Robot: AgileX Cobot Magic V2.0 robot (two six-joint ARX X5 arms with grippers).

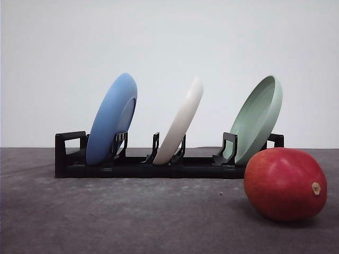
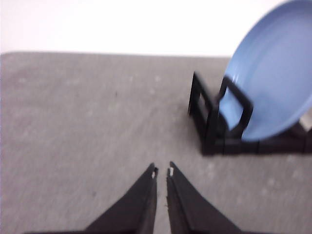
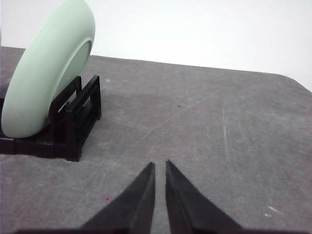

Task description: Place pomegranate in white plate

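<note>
Left gripper (image 2: 162,171): seen in the left wrist view at the bottom centre of the frame. Two black tapered fingers (image 2: 139,202) rise from the lower edge and converge toward their tips. The tips stand nearly together with only a narrow slit between them; nothing is held. A small pale mark shows on each tip. Right gripper (image 3: 159,164): seen in the right wrist view, also at the bottom centre of the frame. Its two black fingers (image 3: 185,204) converge the same way, tips nearly together with a thin gap, holding nothing.
</note>
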